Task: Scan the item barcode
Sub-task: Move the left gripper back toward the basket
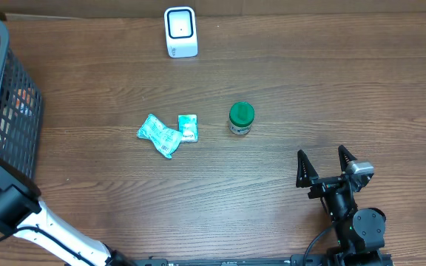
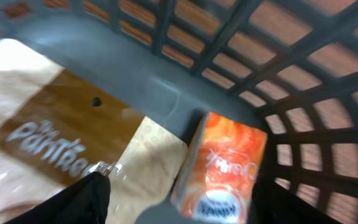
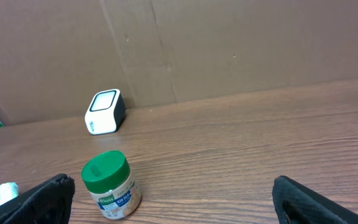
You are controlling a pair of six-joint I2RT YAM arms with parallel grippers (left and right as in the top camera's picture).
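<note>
We get a slightly blurred view from the left wrist, and overhead the basket [image 1: 15, 125] hides the left gripper [image 2: 188, 193]. Its jaws seem spread wide astride the orange carton [image 2: 219, 165] in the basket's corner, apparently not touching it. The right gripper [image 1: 322, 155] gapes empty.

Orange box [image 2: 219, 171] tilted in grey basket [image 2: 160, 93] corner; white scanner [image 1: 180, 32] upright, well apart.
</note>
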